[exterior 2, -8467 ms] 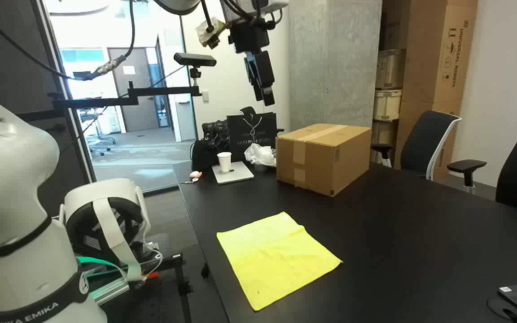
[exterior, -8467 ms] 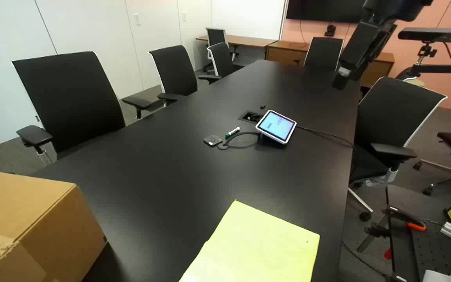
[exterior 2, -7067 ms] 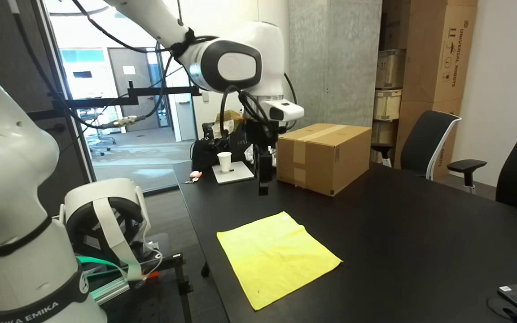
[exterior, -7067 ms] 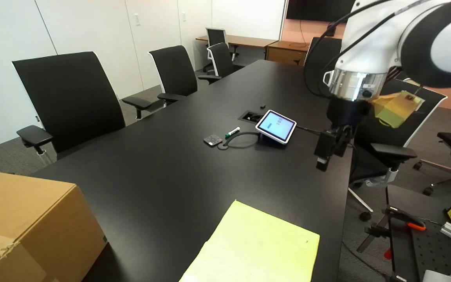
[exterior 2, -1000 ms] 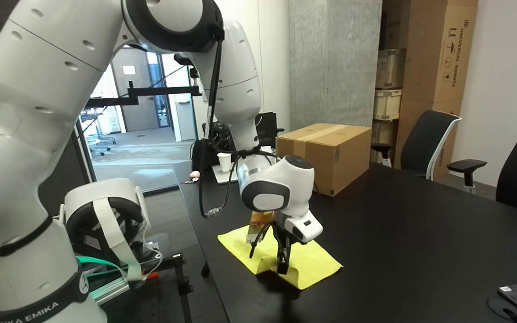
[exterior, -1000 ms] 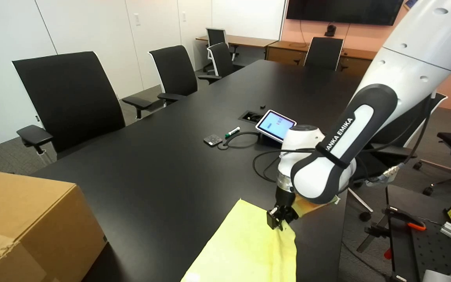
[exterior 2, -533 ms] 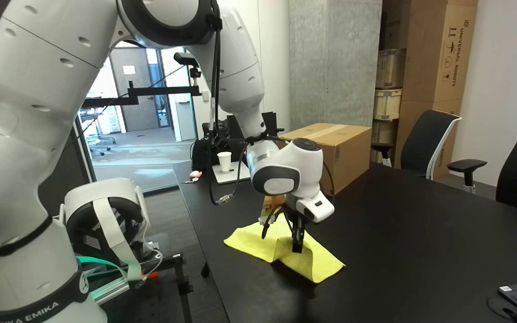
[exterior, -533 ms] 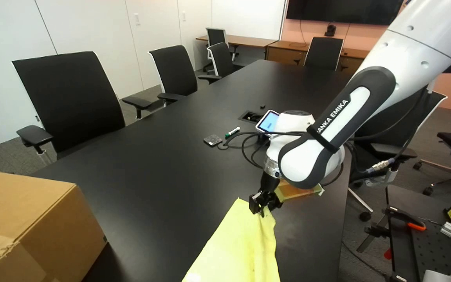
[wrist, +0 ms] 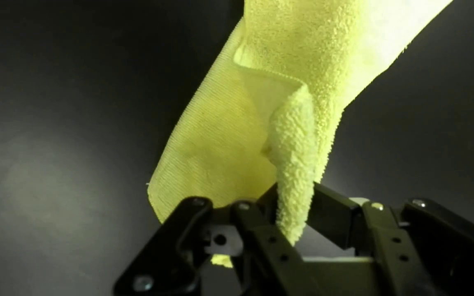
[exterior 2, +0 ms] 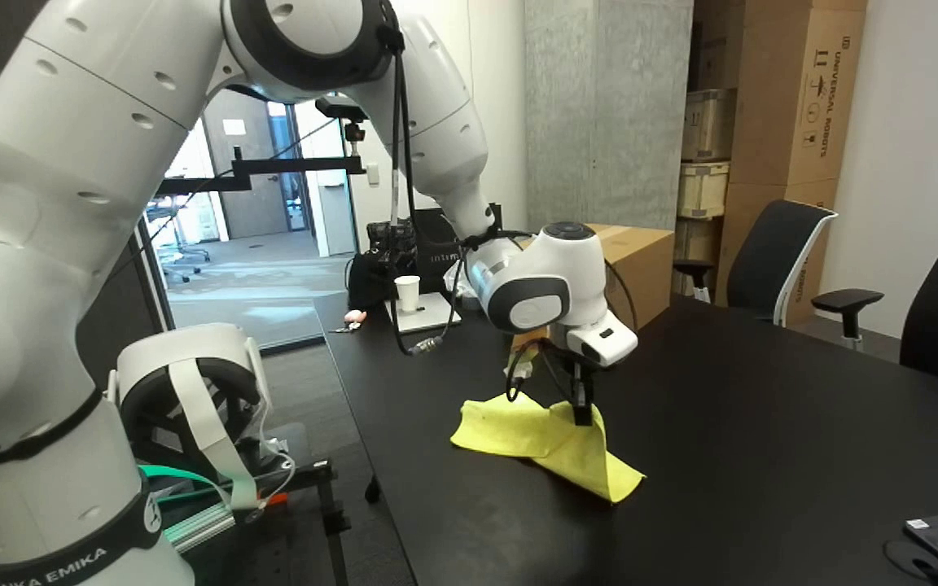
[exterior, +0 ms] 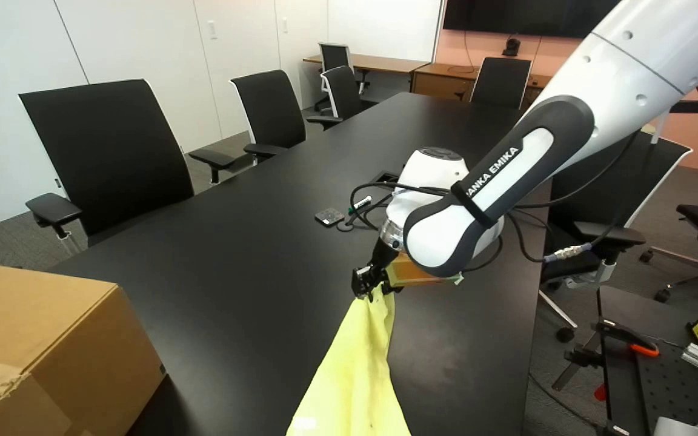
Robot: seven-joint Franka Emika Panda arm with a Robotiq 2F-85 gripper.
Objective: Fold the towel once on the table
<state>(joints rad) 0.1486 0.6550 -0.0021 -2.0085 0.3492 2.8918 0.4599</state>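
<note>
The Robotiq gripper (wrist: 294, 205) is closed on a narrow, bunched fold of the yellow towel (wrist: 303, 49): in the wrist view the cloth passes between the two fingers (wrist: 332, 218) and touches both. This pinched part is raised above the black conference table (exterior: 252, 260), and the towel slopes down from the fingertips to rest on the tabletop. In the wrist view a ribbed flap spreads to the left of the fold, while the fluffier side runs up and out at the top border.

In an exterior view the Franka Emika arm (exterior 2: 94, 155) reaches over the table's robot-side long edge, the gripper pointing down. Most of the towel lies to the left of the fingers there, between them and that edge, apart from the edge; a free corner lies on the tabletop to their right. A paper cup (exterior 2: 408, 291) stands on a flat silver slab (exterior 2: 434, 314) near the corner where this long edge meets the table's end, well apart from the towel.

In an exterior view the cloth hangs from the fingertips and widens toward the bottom border, where it is cut off. The cardboard box (exterior: 52, 339) sits to the left of the towel, apart from it. A green-capped marker (exterior: 362, 203) and a small dark square device (exterior: 329, 217) lie farther up the table, inward from both long edges.
</note>
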